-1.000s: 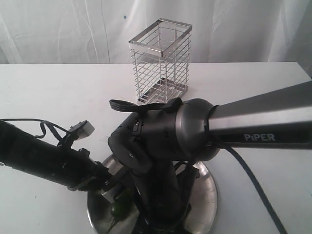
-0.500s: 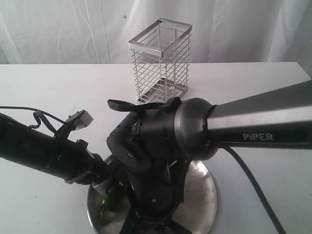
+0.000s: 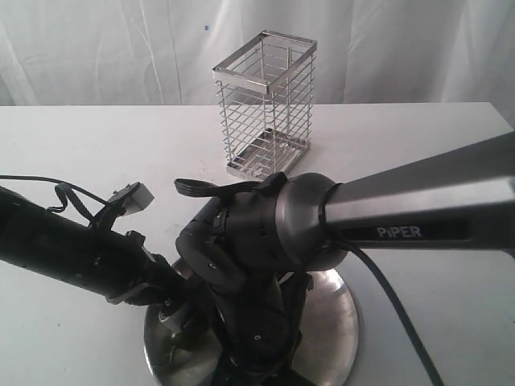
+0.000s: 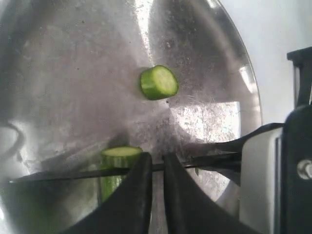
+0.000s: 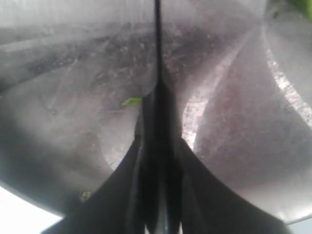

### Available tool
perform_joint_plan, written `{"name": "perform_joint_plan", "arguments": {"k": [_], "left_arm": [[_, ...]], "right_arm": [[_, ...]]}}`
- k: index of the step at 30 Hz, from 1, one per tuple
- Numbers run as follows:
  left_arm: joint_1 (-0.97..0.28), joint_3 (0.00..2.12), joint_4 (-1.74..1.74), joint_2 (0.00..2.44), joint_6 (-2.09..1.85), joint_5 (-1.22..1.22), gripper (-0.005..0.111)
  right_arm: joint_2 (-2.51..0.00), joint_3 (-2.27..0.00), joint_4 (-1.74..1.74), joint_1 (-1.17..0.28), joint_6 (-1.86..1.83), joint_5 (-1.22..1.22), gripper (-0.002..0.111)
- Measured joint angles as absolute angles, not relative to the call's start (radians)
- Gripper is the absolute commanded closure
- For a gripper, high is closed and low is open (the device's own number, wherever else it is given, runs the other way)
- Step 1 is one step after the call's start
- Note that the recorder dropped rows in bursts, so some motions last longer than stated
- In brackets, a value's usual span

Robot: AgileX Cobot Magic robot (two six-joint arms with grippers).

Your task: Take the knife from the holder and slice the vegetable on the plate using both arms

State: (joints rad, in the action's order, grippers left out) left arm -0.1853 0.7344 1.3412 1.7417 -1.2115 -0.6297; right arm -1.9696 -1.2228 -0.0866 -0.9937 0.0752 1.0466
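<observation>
Slicing is underway: the right claw (image 5: pixel 158 195) grips the knife (image 4: pixel 122 171), blade lying across the vegetable (image 4: pixel 117 168) pinned under the clenched left claw (image 4: pixel 156 170). Next, press straight down.

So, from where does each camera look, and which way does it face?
Exterior view: off the arms, facing the table, the holder, the plate; both arms show, meeting over the plate.
Left wrist view: on the left arm, looking down at the plate; the left hand shows near the vegetable, with a cut slice apart.
Right wrist view: on the right arm, facing the plate; the right hand grips the knife.
Shared: both wrist views show plate and knife.
</observation>
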Motion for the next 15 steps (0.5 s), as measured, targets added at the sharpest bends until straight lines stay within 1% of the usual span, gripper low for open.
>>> {"name": "perform_joint_plan", "arguments": {"k": [15], "left_arm": [[-0.185,0.734,1.346,1.742,-1.212,-0.605,0.091]], "right_arm": [[-1.971,-1.223,-0.087,-0.994,0.062,1.047,0.108]]}}
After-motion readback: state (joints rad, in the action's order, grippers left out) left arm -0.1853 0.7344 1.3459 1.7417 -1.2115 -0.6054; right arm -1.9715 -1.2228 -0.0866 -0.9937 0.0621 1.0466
